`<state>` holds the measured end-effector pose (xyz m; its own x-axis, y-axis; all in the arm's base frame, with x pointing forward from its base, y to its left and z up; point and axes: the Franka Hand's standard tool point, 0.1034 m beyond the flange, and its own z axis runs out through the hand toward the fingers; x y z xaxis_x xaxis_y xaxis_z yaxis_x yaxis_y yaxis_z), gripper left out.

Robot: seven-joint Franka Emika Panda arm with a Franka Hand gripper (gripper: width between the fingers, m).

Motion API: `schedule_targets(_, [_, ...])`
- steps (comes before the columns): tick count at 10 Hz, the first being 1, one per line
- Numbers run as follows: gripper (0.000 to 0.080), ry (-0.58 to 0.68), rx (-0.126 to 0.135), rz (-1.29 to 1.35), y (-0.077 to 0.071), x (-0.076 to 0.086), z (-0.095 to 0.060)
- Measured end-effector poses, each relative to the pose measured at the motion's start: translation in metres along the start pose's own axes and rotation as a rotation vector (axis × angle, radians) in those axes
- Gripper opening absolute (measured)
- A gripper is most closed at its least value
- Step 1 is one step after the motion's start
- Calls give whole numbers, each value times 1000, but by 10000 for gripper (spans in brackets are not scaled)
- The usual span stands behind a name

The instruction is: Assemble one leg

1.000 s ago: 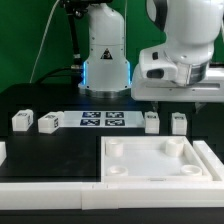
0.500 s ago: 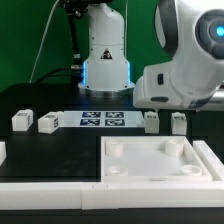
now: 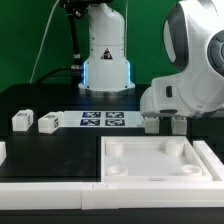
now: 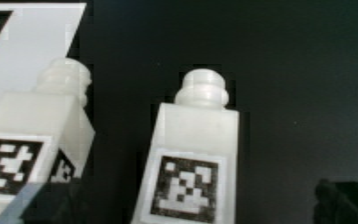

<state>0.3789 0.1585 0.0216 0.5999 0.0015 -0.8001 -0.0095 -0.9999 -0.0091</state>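
Note:
Four small white legs lie on the black table. Two are at the exterior view's left (image 3: 21, 121) (image 3: 47, 123). Two are at its right (image 3: 152, 124) (image 3: 179, 124), partly hidden by my arm. My gripper (image 3: 165, 116) hangs low right over the right pair. In the wrist view the two legs lie close below: one leg (image 4: 197, 150) sits between my fingers and the other leg (image 4: 43, 125) is beside it. One dark fingertip (image 4: 350, 200) shows well clear of the middle leg. The gripper (image 4: 194, 208) is open and holds nothing.
The marker board (image 3: 103, 121) lies between the two pairs of legs, and its corner shows in the wrist view (image 4: 25, 40). The large white tray-like piece (image 3: 160, 178) with corner sockets lies in front. The robot base (image 3: 105, 60) stands behind.
My arm has come down and forward toward the right pair of legs. It now covers the space above them. The legs have not moved.

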Motion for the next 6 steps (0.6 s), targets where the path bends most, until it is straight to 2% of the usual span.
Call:
schedule_targets(4, [648,-10,3,16,7,6,12])
schedule_targets(6, [648,-12,2,28,6,6,13])
